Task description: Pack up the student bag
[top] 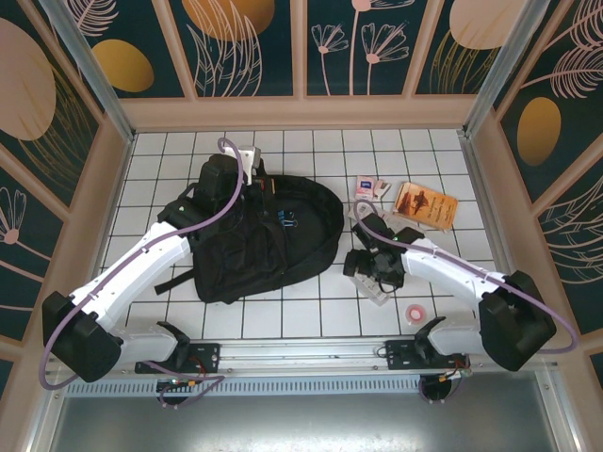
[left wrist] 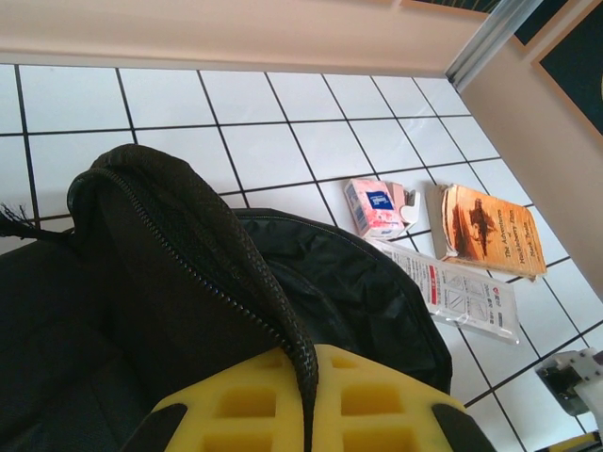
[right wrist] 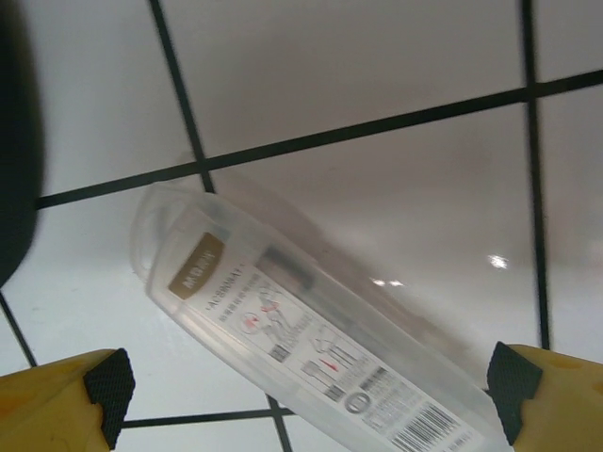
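We see the student bag (top: 273,235) lying left of centre on the white tiled tabletop (top: 443,151), between the two arms. The left gripper (left wrist: 307,377) has its jaws pinched tight on the bag's zippered rim at the far end, while the right gripper (right wrist: 311,391) hovers with jaws spread wide over a clear plastic case (right wrist: 301,330) lying flat on the tiles near the bag's right side.

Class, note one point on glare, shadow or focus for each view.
Top external: even light, sharp, faint shadows beside the student bag. Left wrist: the bag's black fabric loses detail. Right wrist: small glare specks on the tile; clear case slightly soft.
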### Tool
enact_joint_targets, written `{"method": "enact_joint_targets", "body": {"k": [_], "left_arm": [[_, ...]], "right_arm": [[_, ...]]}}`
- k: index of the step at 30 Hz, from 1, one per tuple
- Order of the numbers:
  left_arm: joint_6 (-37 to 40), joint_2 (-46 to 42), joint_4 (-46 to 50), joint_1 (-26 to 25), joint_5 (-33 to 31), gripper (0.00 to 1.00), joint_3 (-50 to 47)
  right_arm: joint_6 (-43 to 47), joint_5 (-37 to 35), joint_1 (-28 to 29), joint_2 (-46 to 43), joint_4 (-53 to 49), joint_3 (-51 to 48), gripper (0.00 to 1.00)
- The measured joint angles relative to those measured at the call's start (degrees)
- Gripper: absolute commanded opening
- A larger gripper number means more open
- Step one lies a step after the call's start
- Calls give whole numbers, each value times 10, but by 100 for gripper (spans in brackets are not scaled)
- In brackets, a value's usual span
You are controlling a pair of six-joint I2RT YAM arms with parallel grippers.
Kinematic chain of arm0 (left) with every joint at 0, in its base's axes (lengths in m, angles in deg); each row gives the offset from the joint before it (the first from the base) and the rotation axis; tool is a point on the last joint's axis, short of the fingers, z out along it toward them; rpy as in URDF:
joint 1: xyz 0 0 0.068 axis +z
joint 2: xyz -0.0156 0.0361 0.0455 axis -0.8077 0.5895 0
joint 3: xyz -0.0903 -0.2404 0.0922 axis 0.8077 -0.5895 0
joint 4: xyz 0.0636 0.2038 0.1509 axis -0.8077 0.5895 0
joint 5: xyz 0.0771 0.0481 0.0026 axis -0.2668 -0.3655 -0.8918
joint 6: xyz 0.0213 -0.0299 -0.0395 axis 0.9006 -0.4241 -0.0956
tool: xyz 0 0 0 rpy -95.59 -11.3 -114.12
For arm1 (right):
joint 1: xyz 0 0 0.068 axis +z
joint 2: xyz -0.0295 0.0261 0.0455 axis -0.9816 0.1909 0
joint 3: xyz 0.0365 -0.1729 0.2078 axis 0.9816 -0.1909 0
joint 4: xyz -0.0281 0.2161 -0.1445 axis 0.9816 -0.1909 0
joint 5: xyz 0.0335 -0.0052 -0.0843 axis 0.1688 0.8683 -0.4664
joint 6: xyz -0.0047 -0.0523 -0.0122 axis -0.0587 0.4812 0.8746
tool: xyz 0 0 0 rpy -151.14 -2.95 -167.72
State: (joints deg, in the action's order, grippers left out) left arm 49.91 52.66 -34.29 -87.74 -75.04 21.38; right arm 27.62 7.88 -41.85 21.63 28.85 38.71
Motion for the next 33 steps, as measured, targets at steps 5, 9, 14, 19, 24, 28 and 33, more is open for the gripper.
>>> {"method": "enact_joint_targets", "body": {"k": [5, 9, 14, 19, 24, 28, 33], "left_arm": [[0, 0, 0, 0, 2, 0, 0], [0, 0, 0, 0, 7, 0, 0], [0, 0, -1, 0, 14, 0, 0], [0, 0, -2, 0, 19, 0, -1], [0, 0, -4, 0, 20, 0, -3], [0, 0, -5, 0, 20, 0, -4], [0, 0, -5, 0, 20, 0, -4]], "right_arm": [[10, 21, 27, 8, 22, -23, 99], [3, 10, 71, 34, 24, -23, 93], [-20, -12, 97, 39, 23, -23, 73], [-38, -34, 109, 50, 23, -23, 63], [-50, -46, 120, 80, 24, -22, 54], [-60, -51, 124, 81, 23, -19, 50], [-70, -53, 125, 77, 15, -16, 45]]}}
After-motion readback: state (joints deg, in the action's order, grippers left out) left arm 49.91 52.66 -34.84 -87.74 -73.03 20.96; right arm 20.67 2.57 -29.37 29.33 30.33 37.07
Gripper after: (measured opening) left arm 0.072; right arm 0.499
